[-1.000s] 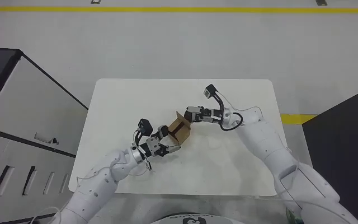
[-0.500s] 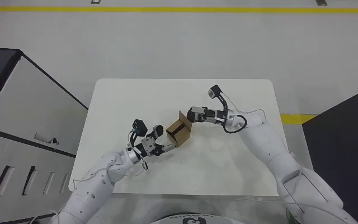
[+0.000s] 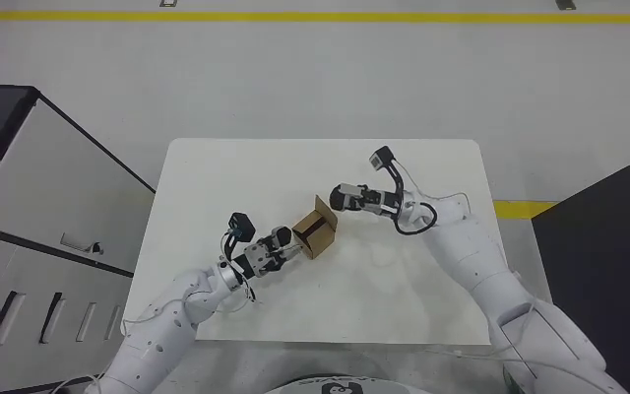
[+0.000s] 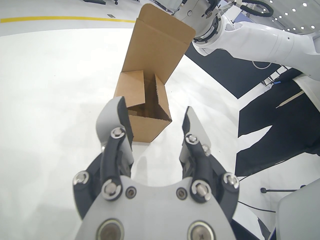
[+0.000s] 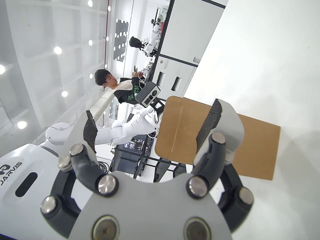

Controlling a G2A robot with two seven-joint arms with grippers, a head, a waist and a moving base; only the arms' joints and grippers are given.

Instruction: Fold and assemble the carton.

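The carton point(image 3: 316, 231) stands upright near the middle of the white desk point(image 3: 413, 286) — mouth open upward, tall lid flap standing up on the side facing the right hand point(image 3: 340, 197). Its footprint sits diagonal to the desk edges. The right hand's fingers are spread, just behind that flap. The left hand point(image 3: 280, 243) is spread too, at the opposite corner — can't tell if it touches. Pale floor all round, a yellow line point(image 3: 295, 16), a grey cabinet point(image 3: 59, 187) alongside.

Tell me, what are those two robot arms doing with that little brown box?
They are assembling a small brown cardboard carton on the white table. It stands with its top open and its tall lid flap up. The left gripper and the right gripper sit close on opposite sides, both open, neither gripping it.
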